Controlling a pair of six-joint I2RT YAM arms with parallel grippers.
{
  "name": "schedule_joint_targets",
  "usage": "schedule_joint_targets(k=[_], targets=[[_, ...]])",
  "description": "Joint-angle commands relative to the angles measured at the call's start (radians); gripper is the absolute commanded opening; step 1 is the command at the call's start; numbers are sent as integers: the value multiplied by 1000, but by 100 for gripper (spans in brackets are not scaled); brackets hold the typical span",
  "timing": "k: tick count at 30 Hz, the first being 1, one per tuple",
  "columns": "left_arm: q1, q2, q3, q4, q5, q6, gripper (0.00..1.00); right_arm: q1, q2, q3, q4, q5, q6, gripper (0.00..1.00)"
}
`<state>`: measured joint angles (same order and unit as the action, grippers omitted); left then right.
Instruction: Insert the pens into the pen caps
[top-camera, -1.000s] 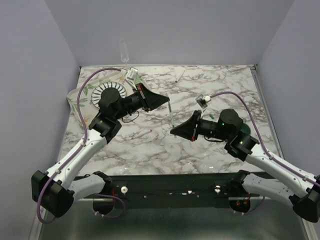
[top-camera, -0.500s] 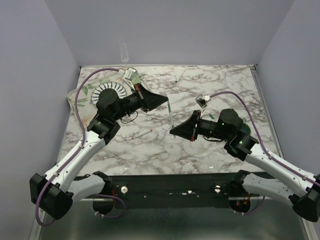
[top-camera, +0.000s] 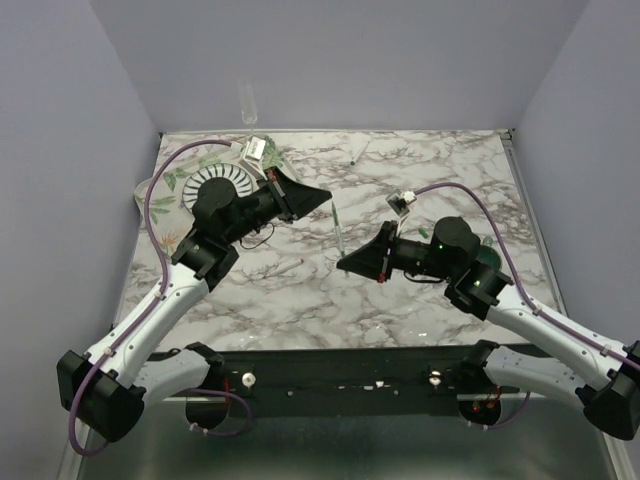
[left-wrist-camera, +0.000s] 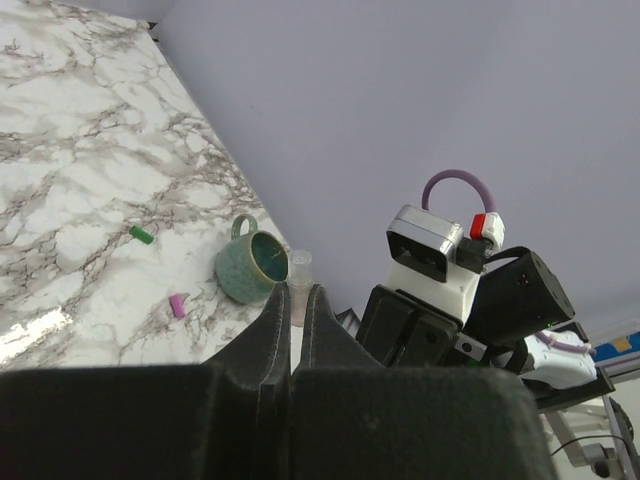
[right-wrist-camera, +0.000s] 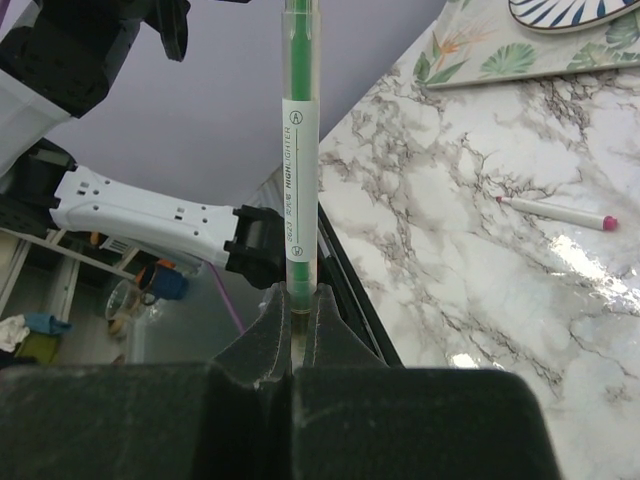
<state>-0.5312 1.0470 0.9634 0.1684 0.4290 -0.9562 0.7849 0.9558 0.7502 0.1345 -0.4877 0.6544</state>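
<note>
Right gripper (right-wrist-camera: 298, 297): was clamped on the lower end of the green pen (right-wrist-camera: 300, 120), which was held upright.
Left gripper (left-wrist-camera: 297, 298): was closed on a small translucent tube (left-wrist-camera: 299, 268); only its tip was seen past the fingers, and what it was could not be told.
Green pen: was raised clear of the worktop (right-wrist-camera: 480, 270), its top end near the left gripper in the top view.
Pink-tipped pen (right-wrist-camera: 555, 213): was laid flat on the marble, uncapped.
Green cap (left-wrist-camera: 141, 235): was seen lying on the worktop near the teal mug (left-wrist-camera: 250, 268).
Pink cap (left-wrist-camera: 178, 305): was seen just beside the mug, apart from the green cap.
Striped plate (right-wrist-camera: 580, 10): was seen at the worktop's far left.
</note>
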Motion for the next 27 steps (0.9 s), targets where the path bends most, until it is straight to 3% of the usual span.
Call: schedule_joint_targets(k=[1, 27], targets=[[2, -24, 28, -21, -41, -10, 0, 13, 14, 18, 33, -22, 7, 1], [2, -51, -9, 13, 22, -4, 0, 20, 37, 41, 37, -3, 10, 1]])
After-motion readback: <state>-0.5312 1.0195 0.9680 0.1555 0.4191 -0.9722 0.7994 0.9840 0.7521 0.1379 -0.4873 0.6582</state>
